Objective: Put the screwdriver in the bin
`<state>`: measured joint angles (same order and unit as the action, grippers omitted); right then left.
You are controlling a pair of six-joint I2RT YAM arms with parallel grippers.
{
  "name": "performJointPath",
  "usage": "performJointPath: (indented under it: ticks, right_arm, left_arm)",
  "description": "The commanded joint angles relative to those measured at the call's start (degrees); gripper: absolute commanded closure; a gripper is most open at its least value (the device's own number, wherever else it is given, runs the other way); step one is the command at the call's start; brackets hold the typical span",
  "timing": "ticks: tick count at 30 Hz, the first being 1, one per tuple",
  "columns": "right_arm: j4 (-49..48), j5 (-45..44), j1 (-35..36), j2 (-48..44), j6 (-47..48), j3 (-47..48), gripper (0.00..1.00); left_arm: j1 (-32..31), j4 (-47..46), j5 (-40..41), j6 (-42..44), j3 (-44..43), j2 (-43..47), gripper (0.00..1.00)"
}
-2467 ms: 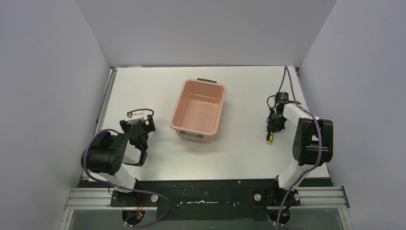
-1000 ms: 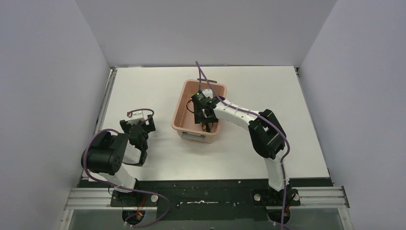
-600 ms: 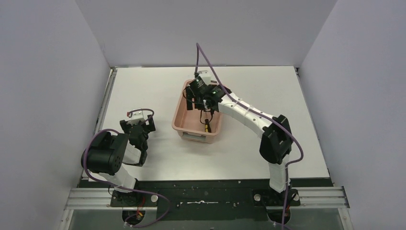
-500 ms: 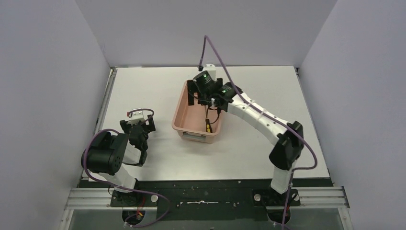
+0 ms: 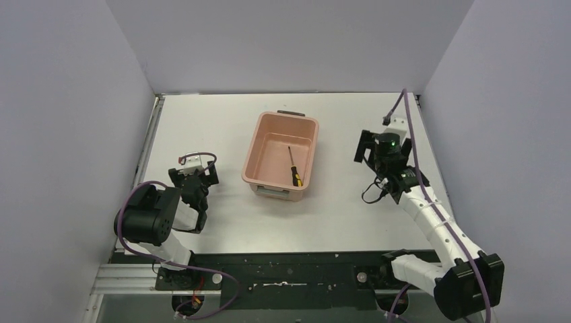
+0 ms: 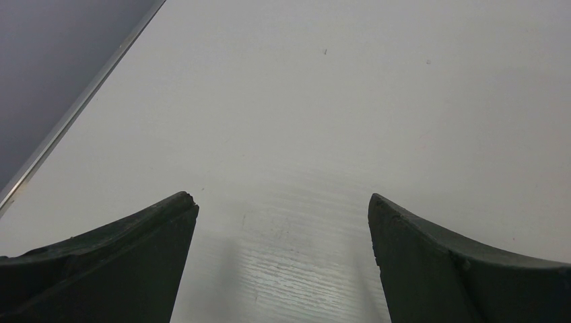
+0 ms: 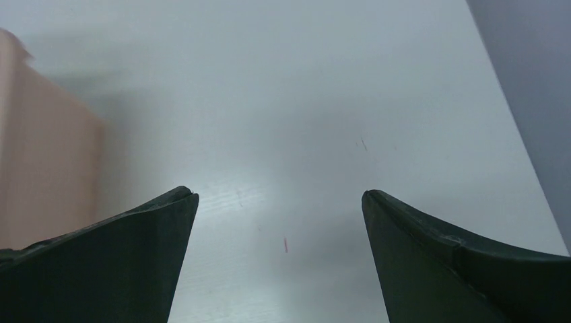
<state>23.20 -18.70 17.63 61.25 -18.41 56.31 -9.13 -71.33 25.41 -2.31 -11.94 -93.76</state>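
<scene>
- The screwdriver (image 5: 294,167) lies flat on the floor of the bin (image 5: 250,153), in the bin's right half. Its yellow-and-black handle is toward the near short wall and its thin shaft points to the far wall.
- Nothing grips the screwdriver, so the main step of the task is judged to be done.
- From above, the handle is too small to tell if it touches the bin's right wall or only lies just beside it.
- What is left is probably little: to bring the right gripper (image 7: 279,195) to a resting place, and no more work on the screwdriver.
- The right gripper is to the right of the bin, well apart from it, above the table (image 5: 337,121). Its jaws stand wide apart. Between them only the table surface shows, so it holds nothing and touches nothing. In its wrist view the pink wall of the bin shows blurred at the left edge.
- The left gripper (image 6: 281,202) is to the left of the bin, nearer the front edge. Its jaws are also wide apart and empty, over the bare table.
</scene>
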Motion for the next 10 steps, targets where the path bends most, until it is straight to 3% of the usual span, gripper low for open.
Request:
performJointPath:
  ticks: [1, 10]
  right_arm:
    - [-10.5, 0.9, -2.1, -1.1, -0.1, -12.2, 0.00]
    - [-15.9, 1.2, -2.7, 1.3, -3.4, -22.3, 0.00]
  left_arm:
    - [0.4, -1.0, -0.9, 0.1, -1.2, 1.4, 0.03]
    - [0.7, -0.5, -1.6, 0.0, -1.4, 1.4, 0.03]
